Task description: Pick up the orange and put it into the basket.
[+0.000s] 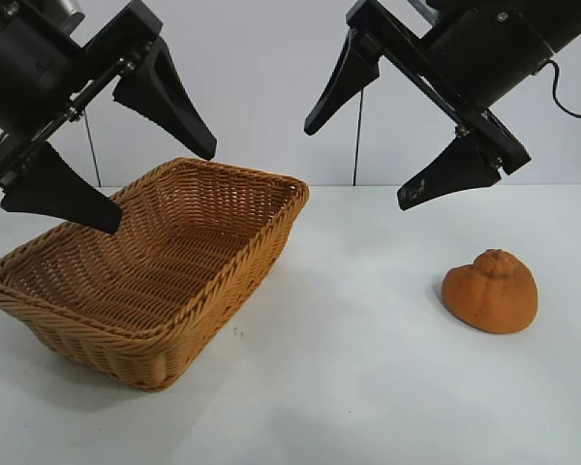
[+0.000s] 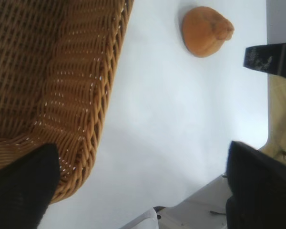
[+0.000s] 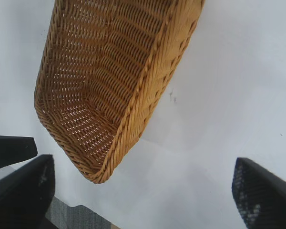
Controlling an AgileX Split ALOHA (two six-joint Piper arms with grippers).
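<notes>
The orange (image 1: 490, 292) is dull orange with a bumpy knob on top and lies on the white table at the right; it also shows in the left wrist view (image 2: 206, 31). The wicker basket (image 1: 223, 281) stands empty at the left, seen too in the left wrist view (image 2: 93, 105) and the right wrist view (image 3: 148, 90). My left gripper (image 1: 162, 184) hangs open in the air near the basket's near end. My right gripper (image 1: 356, 165) hangs open and empty in the air, up and left of the orange. The orange is out of the right wrist view.
The white table (image 1: 368, 387) runs between basket and orange. Its edge and the floor show in the left wrist view (image 2: 276, 109). A white wall stands behind the table.
</notes>
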